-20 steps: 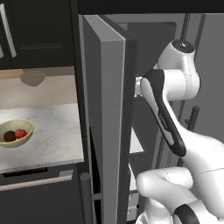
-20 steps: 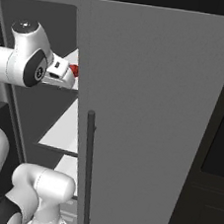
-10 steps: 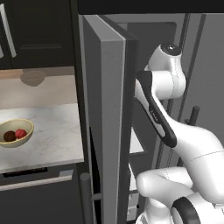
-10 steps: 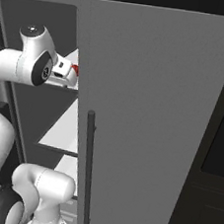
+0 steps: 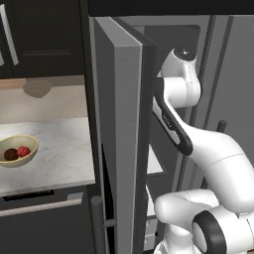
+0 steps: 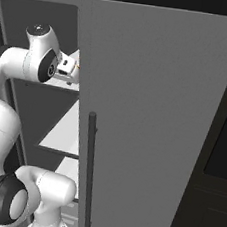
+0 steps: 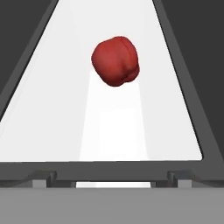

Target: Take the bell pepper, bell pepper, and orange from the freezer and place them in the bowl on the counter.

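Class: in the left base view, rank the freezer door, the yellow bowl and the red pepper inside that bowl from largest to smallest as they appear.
1. freezer door
2. yellow bowl
3. red pepper, clearly smallest; it sits inside the bowl

red bell pepper (image 7: 115, 61), white shelf (image 7: 113, 131)

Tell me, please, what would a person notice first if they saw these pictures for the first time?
Probably the big grey freezer door, which stands open and hides much of the right base view. Next, the single red bell pepper lying on a white shelf straight ahead of the hand camera. Off to the left, on the counter, the pale-yellow bowl already holds a red and a dark fruit.
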